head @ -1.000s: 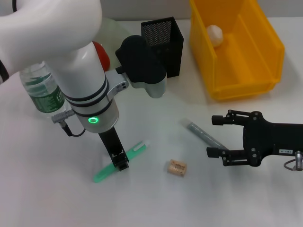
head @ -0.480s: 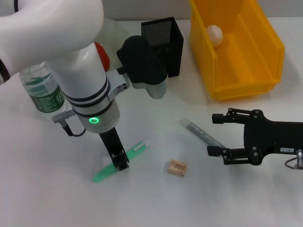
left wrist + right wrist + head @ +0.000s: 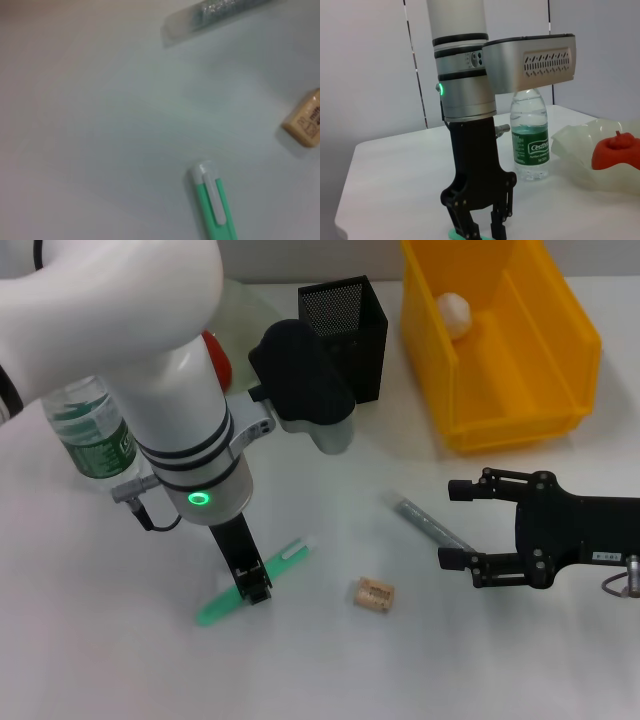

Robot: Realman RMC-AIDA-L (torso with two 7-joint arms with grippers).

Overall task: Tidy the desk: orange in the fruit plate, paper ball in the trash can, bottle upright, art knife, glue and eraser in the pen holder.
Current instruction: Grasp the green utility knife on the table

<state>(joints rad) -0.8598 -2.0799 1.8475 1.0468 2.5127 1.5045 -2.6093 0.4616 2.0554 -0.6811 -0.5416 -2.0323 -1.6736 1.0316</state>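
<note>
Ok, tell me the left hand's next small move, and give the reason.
Probably lift the green art knife, now held in the left hand. In the head view and the right wrist view its fingers straddle the knife, which lies flat on the desk, while the pen holder stands farther back. The right hand waits open by the glue.

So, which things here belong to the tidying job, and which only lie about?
Job: green art knife, grey glue tube, tan eraser block, black mesh pen holder, clear plastic bottle, red-orange fruit, pale green glass plate, white paper ball, yellow plastic bin.
Lying about: nothing else, only the white table.
</note>
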